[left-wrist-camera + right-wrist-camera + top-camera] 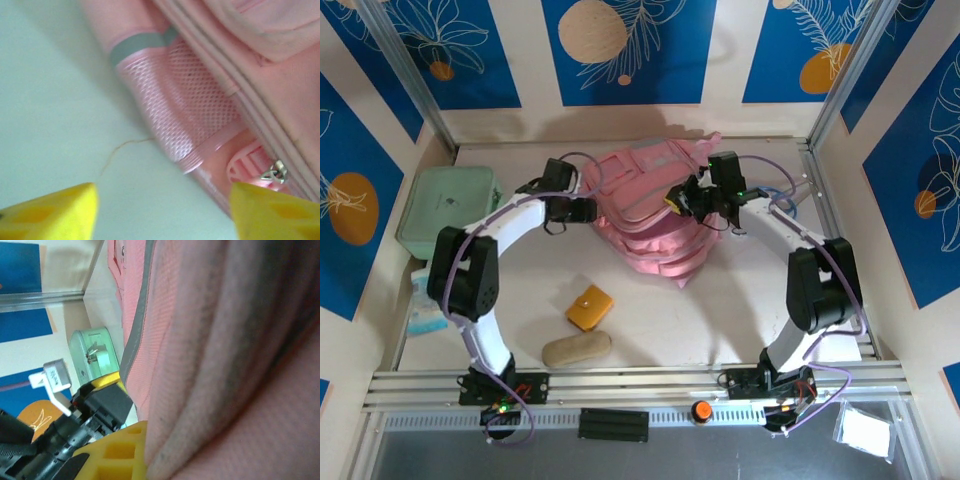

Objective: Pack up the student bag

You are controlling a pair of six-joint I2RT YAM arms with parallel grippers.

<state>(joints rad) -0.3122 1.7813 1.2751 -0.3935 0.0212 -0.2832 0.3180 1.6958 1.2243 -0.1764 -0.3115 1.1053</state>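
Just ahead of the arm bases, a tan pouch (pixel 576 348) and an orange case (pixel 590 307) lie on the open table (pixel 720 320). Beyond, the left gripper (pixel 582 211) stands empty with jaws spread; the student bag (pixel 640 215) lies just beside it at 3 o'clock, long axis running 12 to 6. The right gripper (pixel 688 200), on the bag's 3 o'clock flank, is closed, apparently pinching fabric. Farther off, at 9 o'clock, sits a mint case (pixel 448 205).
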